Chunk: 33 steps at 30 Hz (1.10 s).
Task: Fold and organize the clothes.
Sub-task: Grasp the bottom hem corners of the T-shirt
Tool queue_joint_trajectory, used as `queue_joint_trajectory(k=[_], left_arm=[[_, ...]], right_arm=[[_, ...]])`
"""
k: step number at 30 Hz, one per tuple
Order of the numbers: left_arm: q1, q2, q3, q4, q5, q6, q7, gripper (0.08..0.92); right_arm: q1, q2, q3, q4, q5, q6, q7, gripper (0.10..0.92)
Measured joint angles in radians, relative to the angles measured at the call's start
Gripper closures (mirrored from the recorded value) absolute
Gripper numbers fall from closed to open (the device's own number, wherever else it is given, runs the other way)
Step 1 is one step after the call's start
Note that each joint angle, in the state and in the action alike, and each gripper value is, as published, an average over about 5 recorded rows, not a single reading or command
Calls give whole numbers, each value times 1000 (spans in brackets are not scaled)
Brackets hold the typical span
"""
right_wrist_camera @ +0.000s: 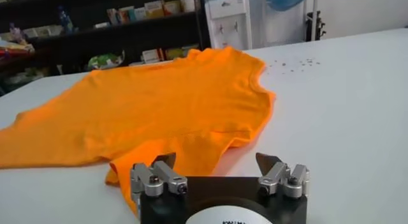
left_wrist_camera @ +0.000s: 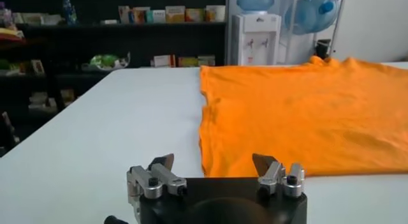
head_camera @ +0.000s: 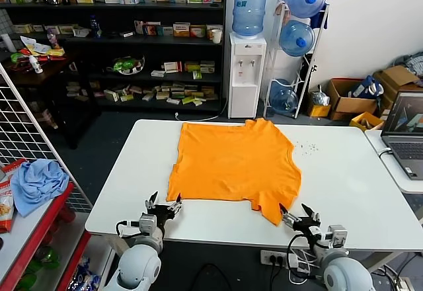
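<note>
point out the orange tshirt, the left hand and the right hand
bright orange cotton T-shirt (head_camera: 231, 162), head view, middle of the body
left hand (head_camera: 164, 207), head view, between its open fingertips
right hand (head_camera: 297, 212), head view, between its open fingertips

Laptop (head_camera: 404, 132) at 3 o'clock: cut off by head-view edge. Shelf boxes (head_camera: 173, 92) at 11 o'clock: labels too small to read. T-shirt (head_camera: 232, 162) lettering: not visible.
</note>
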<state>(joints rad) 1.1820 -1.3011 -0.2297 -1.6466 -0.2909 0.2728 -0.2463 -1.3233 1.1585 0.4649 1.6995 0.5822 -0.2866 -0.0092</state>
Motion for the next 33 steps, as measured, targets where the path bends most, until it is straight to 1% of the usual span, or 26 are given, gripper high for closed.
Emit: queue_joint_trajectory(k=[4, 7, 17, 27, 30, 33], left_arm=[[-6, 1, -4, 12, -15, 15, -5, 190], [-6, 1, -3, 20, -20, 19, -5, 251], [-1, -6, -1, 24, -18, 28, 2, 537], [20, -11, 0, 1, -13, 24, 3, 831], [31, -6, 2, -16, -10, 21, 1, 892], [43, 1, 3, -39, -7, 17, -1, 904]], right_arm=[[12, 8, -10, -9, 8, -4, 8, 222], [20, 13, -15, -14, 12, -5, 14, 287], [22, 20, -29, -6, 19, -14, 37, 580], [0, 21, -33, 22, -5, -23, 42, 863], [-17, 15, -28, 45, -10, -29, 49, 902], [-40, 7, -20, 74, -19, -33, 56, 901]])
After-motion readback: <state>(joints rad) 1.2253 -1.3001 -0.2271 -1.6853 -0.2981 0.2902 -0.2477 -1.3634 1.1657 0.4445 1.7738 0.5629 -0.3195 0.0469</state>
